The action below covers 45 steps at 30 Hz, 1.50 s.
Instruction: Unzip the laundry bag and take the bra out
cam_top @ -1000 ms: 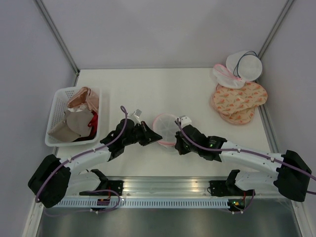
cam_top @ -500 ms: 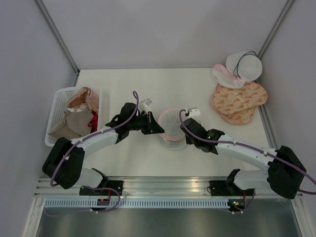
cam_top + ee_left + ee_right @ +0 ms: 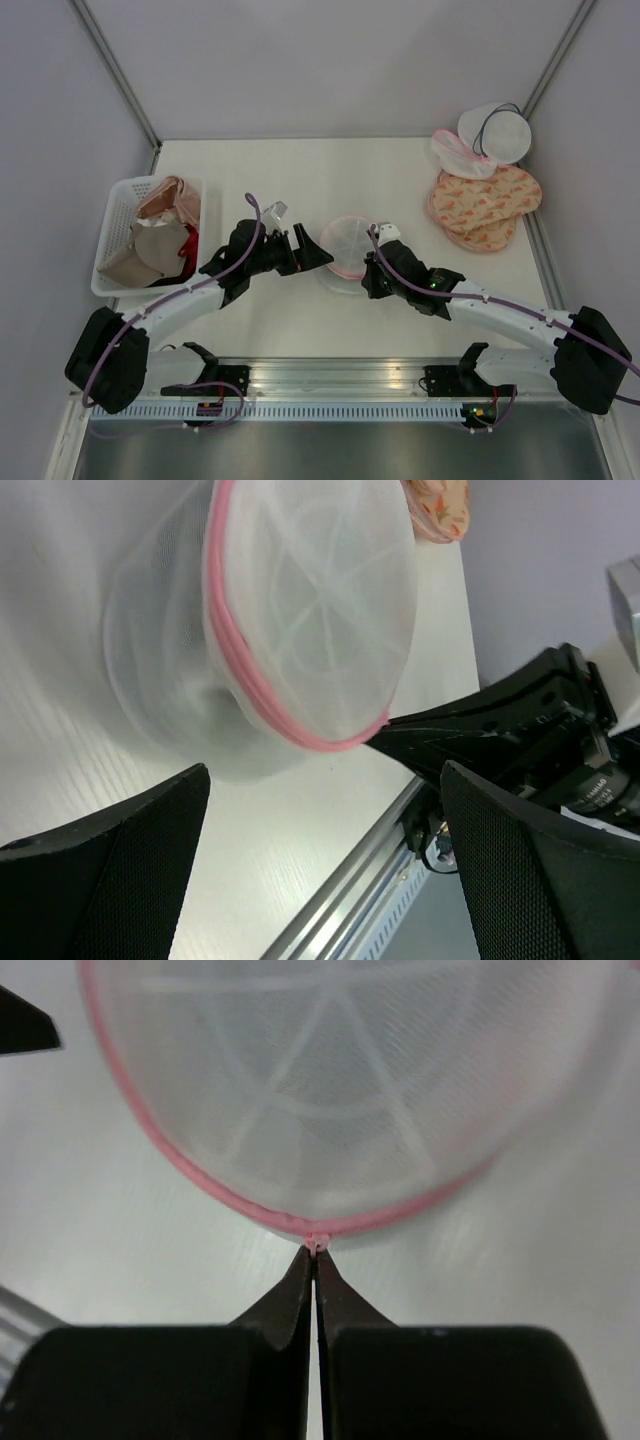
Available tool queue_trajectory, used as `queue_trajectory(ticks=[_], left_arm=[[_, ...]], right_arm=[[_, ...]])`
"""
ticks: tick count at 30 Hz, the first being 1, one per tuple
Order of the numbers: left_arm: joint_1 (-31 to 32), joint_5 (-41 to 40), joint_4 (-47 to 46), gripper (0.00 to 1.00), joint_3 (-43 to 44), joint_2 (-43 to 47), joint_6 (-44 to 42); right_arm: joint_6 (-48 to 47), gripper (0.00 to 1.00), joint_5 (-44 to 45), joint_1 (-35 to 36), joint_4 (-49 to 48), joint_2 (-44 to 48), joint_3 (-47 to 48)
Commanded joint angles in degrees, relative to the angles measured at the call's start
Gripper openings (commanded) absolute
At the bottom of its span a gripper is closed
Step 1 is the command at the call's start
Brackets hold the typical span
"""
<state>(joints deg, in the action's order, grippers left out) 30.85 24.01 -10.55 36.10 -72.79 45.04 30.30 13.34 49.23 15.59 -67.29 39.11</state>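
The laundry bag [image 3: 349, 243], a round white mesh pouch with pink trim, stands tilted at the table's middle, its lower half resting on the table. My right gripper [image 3: 364, 274] is shut on the pink zipper pull [image 3: 317, 1244] at the bag's [image 3: 340, 1080] near rim. My left gripper [image 3: 312, 253] hangs open just left of the bag [image 3: 310, 610], touching nothing. Its black fingers [image 3: 100, 880] stand wide apart over bare table. The bra is out of view, and no black shows through the mesh.
A white basket [image 3: 118, 205] of beige, pink and red garments sits at the left. Peach patterned bags [image 3: 485, 205] and a white round bag with dark trim [image 3: 497, 132] lie at the back right. A metal rail [image 3: 330, 372] runs along the near edge.
My left gripper has let go of the bag, opened wide and moved slightly toward the back. The right gripper stays shut on the zipper pull and has shifted slightly with the bag.
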Motion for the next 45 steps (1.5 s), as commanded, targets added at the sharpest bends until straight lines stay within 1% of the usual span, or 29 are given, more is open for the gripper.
queue_trajectory(ticks=[1,3,4,5,9,10,13,14,17,18,20,21,22,23,24,26,29,31,32,33,34,35,36,38,40,42,45], left_arm=[[4.2,-5.46,-1.84,1.0,-6.01,7.13,8.04],[5.88,-6.52,-2.72,1.0,-7.87,9.51,11.38],[6.93,-6.69,-4.81,1.0,-8.75,9.86,12.35],[7.38,-6.7,-6.31,1.0,-10.33,9.86,13.84],[7.91,-6.34,-9.32,1.0,-10.61,6.62,14.99],[8.0,-6.17,-9.58,0.99,-10.17,4.35,15.08],[8.08,-5.73,-12.74,0.91,-9.55,0.22,15.6],[8.08,-5.73,-15.01,0.85,-9.64,-0.67,16.3],[8.08,-5.73,-18.09,0.72,-10.17,-3.14,17.71],[8.08,-5.82,-19.5,0.63,-10.34,-3.4,17.98],[8.08,-6.52,-19.69,0.5,-10.52,-3.84,18.07],[8.08,-6.69,-19.51,0.38,-10.52,-3.76,18.07],[8.08,-7.13,-19.43,0.32,-10.69,-3.67,17.98],[8.08,-7.31,-19.25,0.2,-10.78,-3.41,17.98],[8.08,-8.01,-18.03,0.15,-10.78,-3.23,17.89],[8.08,-8.8,-16.88,0.07,-10.78,-2.62,17.63],[8.08,-9.59,-16.09,0.02,-10.87,-2.26,17.1],[8.08,-9.68,-15.39,0.02,-10.26,-2.18,16.4],[8.08,-9.68,-14.51,0.02,-9.91,-2.09,15.79],[8.08,-9.94,-13.98,0.02,-9.73,-2.09,15.44],[8.0,-10.03,-13.54,0.02,-9.21,-2.18,14.65],[7.91,-10.04,-12.58,0.02,-9.03,-2.0,14.21],[7.73,-10.12,-12.13,0.02,-8.85,-1.91,13.94],[7.56,-9.6,-11.69,0.02,-8.41,-1.65,12.89],[6.94,-8.55,-11.17,0.02,-7.8,-1.74,11.23],[5.98,-7.05,-10.03,0.02,-6.23,-2.0,9.55],[4.23,-3.01,-8.53,0.02,-2.89,-3.49,5.34]], right_arm=[[-0.16,0.0,-19.19,-0.1,-11.42,1.19,-2.37],[-0.16,0.0,-25.01,-0.1,-15.14,1.02,-3.77],[-0.16,0.0,-29.04,-0.01,-18.81,0.67,-3.95],[-0.07,0.0,-30.29,-0.1,-19.98,0.58,-4.13],[0.11,0.01,-32.76,-0.01,-22.18,-0.3,-4.13],[0.02,0.0,-32.94,-0.1,-22.62,-0.21,-4.13],[0.11,0.0,-33.29,-0.1,-22.71,0.49,-4.48],[-0.07,0.0,-33.38,-0.01,-22.54,0.58,-4.57],[-0.68,0.01,-33.3,0.07,-20.87,1.28,-4.75],[-0.86,0.0,-32.86,0.25,-20.26,1.45,-4.75],[-1.21,0.01,-32.07,0.42,-18.5,2.07,-4.75],[-1.3,0.0,-31.46,0.43,-17.28,2.25,-4.75],[-1.3,0.0,-30.93,0.43,-16.57,2.6,-4.66],[-1.56,0.0,-30.49,0.51,-16.04,2.69,-4.66],[-1.56,0.0,-29.96,0.6,-15.77,2.95,-4.75],[-1.65,0.0,-29.69,0.95,-13.93,3.3,-5.27],[-1.83,0.0,-26.01,2.09,-11.04,3.65,-5.19],[-1.92,0.0,-22.94,2.53,-6.65,3.65,-4.66],[-1.83,0.0,-18.4,2.8,-4.8,3.57,-3.79],[-1.74,0.01,-16.27,2.89,-0.87,3.04,-3.35],[-0.96,0.01,-13.81,2.89,1.08,2.86,-2.82],[-0.51,0.0,-9.0,2.89,2.84,2.6,-1.94],[0.01,0.0,-6.43,2.97,5.73,2.08,-1.5],[1.24,0.0,-0.99,2.89,7.6,1.55,-0.88],[2.12,0.0,2.29,2.97,9.1,1.28,-0.53],[2.48,0.0,4.84,2.89,9.28,1.02,-0.18],[1.69,0.0,5.9,2.89,7.97,1.02,0.44]])
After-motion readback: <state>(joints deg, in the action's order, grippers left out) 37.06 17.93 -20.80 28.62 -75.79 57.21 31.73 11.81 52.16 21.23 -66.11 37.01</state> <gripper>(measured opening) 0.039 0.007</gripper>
